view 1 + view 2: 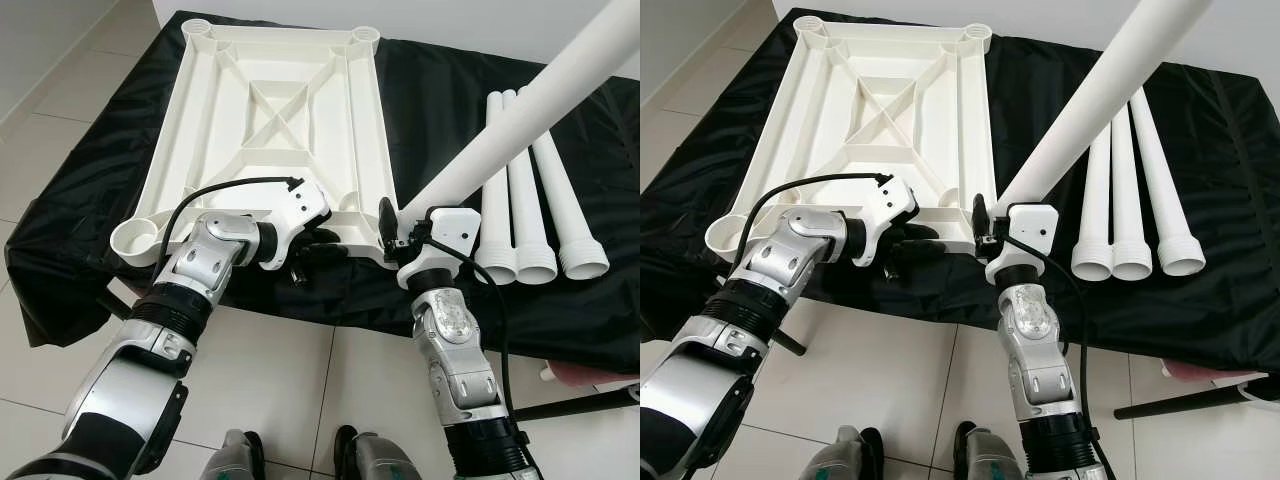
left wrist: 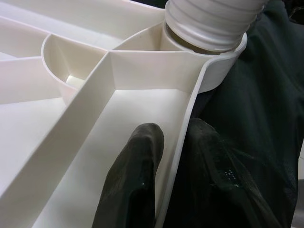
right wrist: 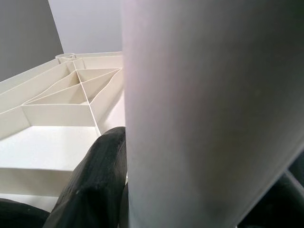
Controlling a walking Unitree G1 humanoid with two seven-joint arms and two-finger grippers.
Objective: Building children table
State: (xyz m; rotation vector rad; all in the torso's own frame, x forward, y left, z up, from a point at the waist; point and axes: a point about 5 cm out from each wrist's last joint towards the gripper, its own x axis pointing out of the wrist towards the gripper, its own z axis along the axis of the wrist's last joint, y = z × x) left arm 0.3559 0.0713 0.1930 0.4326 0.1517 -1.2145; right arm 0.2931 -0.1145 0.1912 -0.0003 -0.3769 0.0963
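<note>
The upturned white plastic tabletop (image 1: 270,120) lies on the black cloth (image 1: 450,100), and the right gripper (image 1: 400,232) is clamped on a white table leg (image 1: 520,110) whose threaded end sits tilted in the near right corner socket (image 2: 213,71). The left gripper (image 2: 171,156) pinches the tabletop's near rim, one finger inside and one outside. Leg and top look light, stiff and smooth, so I judge a low grip near the thread steers best; three spare legs (image 1: 530,200) lie just beside.

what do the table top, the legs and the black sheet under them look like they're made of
Table top: probably moulded plastic, matte white, judging by its thin crossed ribs and round corner sockets.
Table legs: likely the same white plastic; hollow tubes with ridged, threaded-looking ends, as on the leg at the socket.
Black sheet: seemingly thin fabric or plastic film, slightly glossy, creased and draping.
</note>
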